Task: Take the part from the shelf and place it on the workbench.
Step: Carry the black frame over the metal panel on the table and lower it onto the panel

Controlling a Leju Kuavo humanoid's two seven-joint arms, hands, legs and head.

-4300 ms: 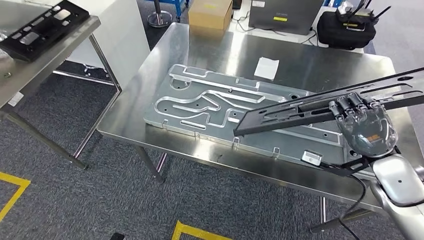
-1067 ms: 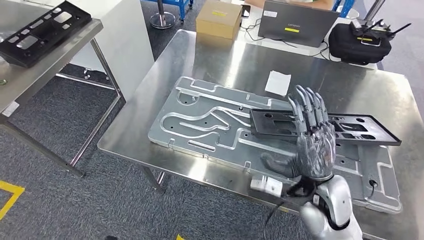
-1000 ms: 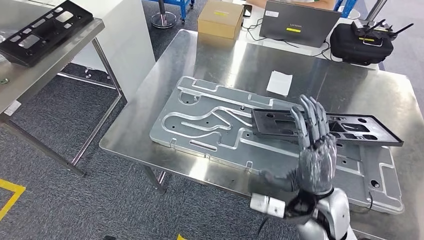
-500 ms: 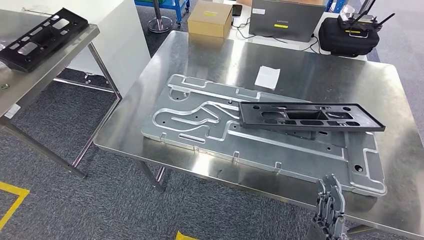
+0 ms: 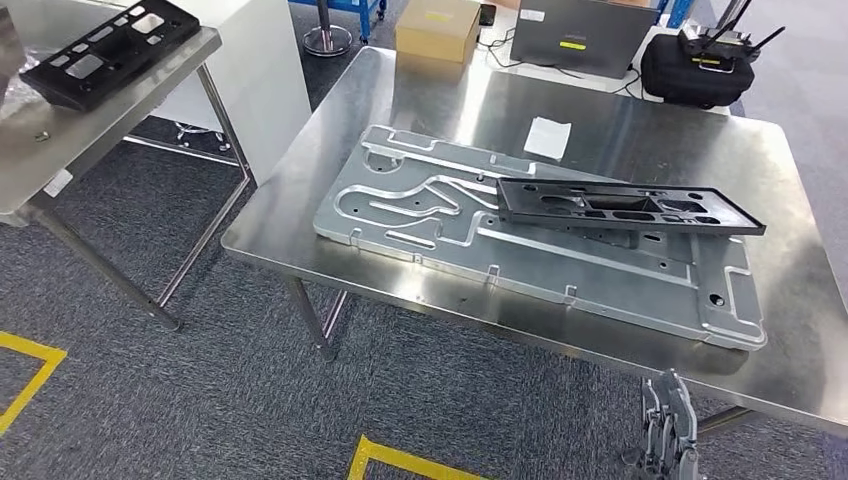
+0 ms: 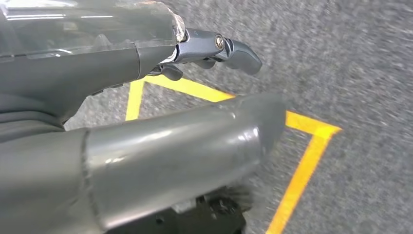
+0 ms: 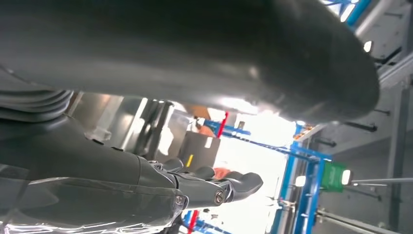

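Observation:
The long black part [image 5: 630, 205] lies flat on the grooved aluminium plate [image 5: 420, 200] that rests on the steel workbench [image 5: 800, 330]. Nothing touches it. My right hand [image 5: 668, 438] hangs low in front of the bench's near edge, fingers straight and holding nothing; the right wrist view shows the same hand [image 7: 122, 175] empty. In the left wrist view my left hand [image 6: 122, 63] hangs over grey carpet with its fingers [image 6: 234, 48] stretched out and nothing in them. A second black part [image 5: 110, 50] lies on the steel shelf [image 5: 60, 140] at the far left.
At the bench's far edge are a cardboard box [image 5: 437, 25], a laptop [image 5: 575, 25] and a black bag [image 5: 698, 65]. A white paper slip [image 5: 548, 138] lies behind the plate. Yellow tape [image 5: 400, 462] marks the carpet. A white cabinet [image 5: 260, 60] stands between shelf and bench.
My right hand carried the black part over the plate, let it go there, then drew back and sank below the bench's front edge. The head view has shifted.

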